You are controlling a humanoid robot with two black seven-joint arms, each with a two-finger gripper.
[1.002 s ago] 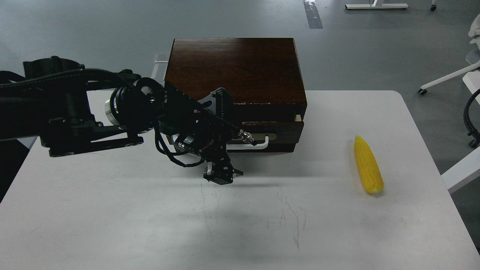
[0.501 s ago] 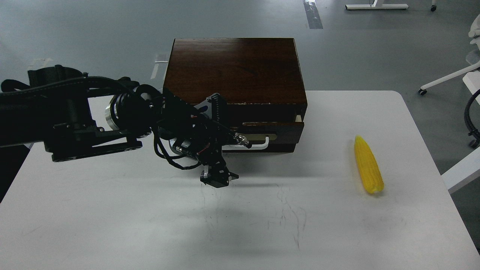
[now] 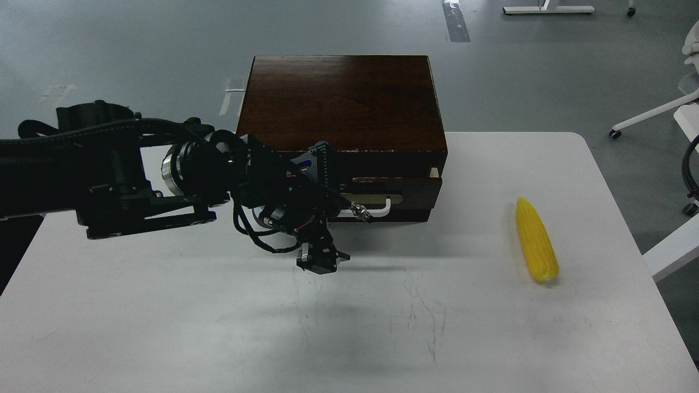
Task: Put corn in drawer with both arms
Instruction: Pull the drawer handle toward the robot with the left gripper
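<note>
Yellow corn [image 3: 537, 240] lies flat on the white table [image 3: 164, 327] at the right, tip pointing away from me, well apart from the box [image 3: 338, 98] and nowhere near either gripper. Untouched, so the pick isn't begun.

Drawer [image 3: 407, 192] sits in the front of the dark wood box at the table's far edge. It's out only a crack: a sliver of pale wood shows at its right end, not enough gap to drop a cob in. White handle [image 3: 377, 210] on a brass plate faces me, partly hidden behind the arm.

Left arm [image 3: 109, 169] comes in from the left w/ its wrist bent down, so the left gripper [image 3: 319, 261] hangs in front of the handle's left half, well above the table. Prob. placed there to get at the handle and pull. Fingers are seen dark and end-on; can't tell if they're spread or closed, and nothing seems to be in them. Whether it touches the handle I can't tell either, since the arm covers that part.

Right arm isn't in view. Judging by the layout, it makes sense: corn is on the right side for the right arm, drawer work goes to the left. Drawer needs to open much more first.
</note>
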